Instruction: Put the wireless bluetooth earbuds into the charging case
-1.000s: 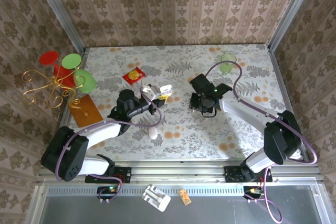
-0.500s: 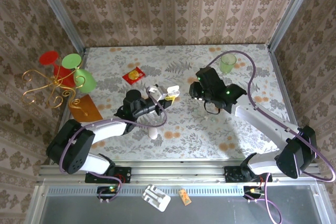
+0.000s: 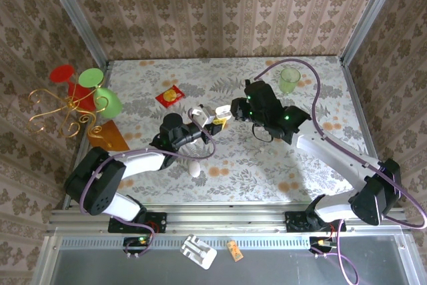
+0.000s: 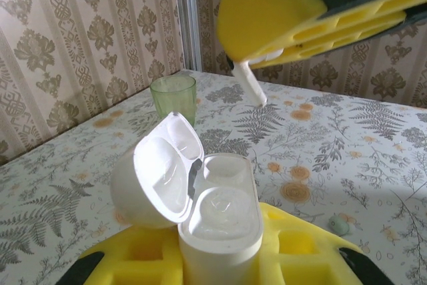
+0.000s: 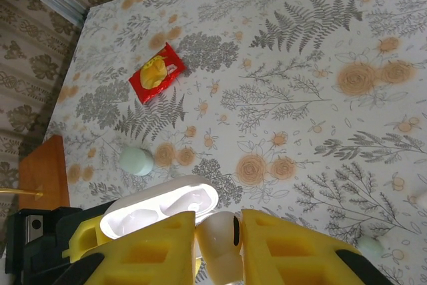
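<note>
The charging case is white, upright and gripped at its base between the yellow fingers of my left gripper. Its lid hangs open to the left and both wells look empty. My right gripper is shut on one white earbud, just above and beside the open case. From the left wrist, the earbud's stem pokes down from the right gripper's yellow fingers. From above, the left gripper, the case and the right gripper meet near the table's middle.
A green cup stands at the back right. A red packet lies at the back left, a brown board at the left edge, a white egg shape near the front. A pale green disc lies beside the case.
My right gripper has risen higher with the earbud to the case. The left gripper has carried the open case a little to the right.
</note>
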